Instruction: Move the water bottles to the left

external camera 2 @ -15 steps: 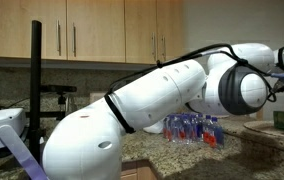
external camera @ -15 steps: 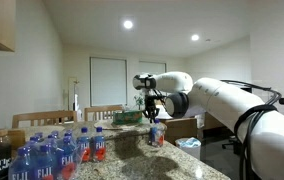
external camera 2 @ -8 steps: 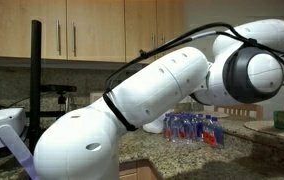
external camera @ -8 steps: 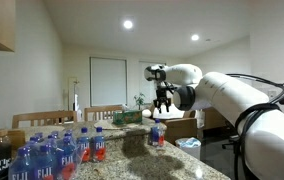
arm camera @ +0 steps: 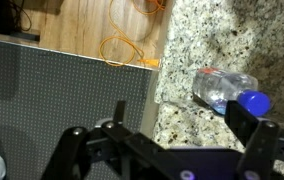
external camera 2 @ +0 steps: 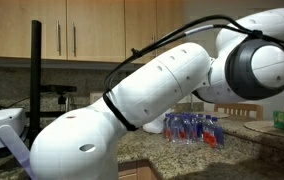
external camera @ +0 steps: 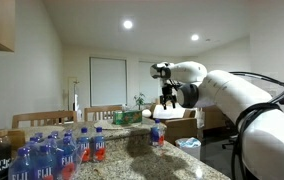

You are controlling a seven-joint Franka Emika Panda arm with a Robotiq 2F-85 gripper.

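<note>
In an exterior view one small water bottle (external camera: 158,133) with a blue cap and red label stands alone on the granite counter (external camera: 172,165). My gripper (external camera: 168,107) hangs open just above it, not touching. More small red-labelled water bottles (external camera: 92,146) stand in a group further along the counter, also visible as a cluster (external camera 2: 192,128) behind the arm. From the wrist the released bottle (arm camera: 225,90) shows from above beside one finger (arm camera: 263,141), and the gripper (arm camera: 167,150) holds nothing between its jaws.
A wrapped pack of FIJI bottles (external camera: 34,160) sits at the near end of the counter. The counter edge (arm camera: 159,95) drops to a wooden floor with an orange cable (arm camera: 122,45). Chairs (external camera: 104,113) stand behind. The arm's bulk (external camera 2: 132,110) fills much of one view.
The gripper was shut on the bottle on the counter; it has opened, let the bottle go and risen a little above it.
</note>
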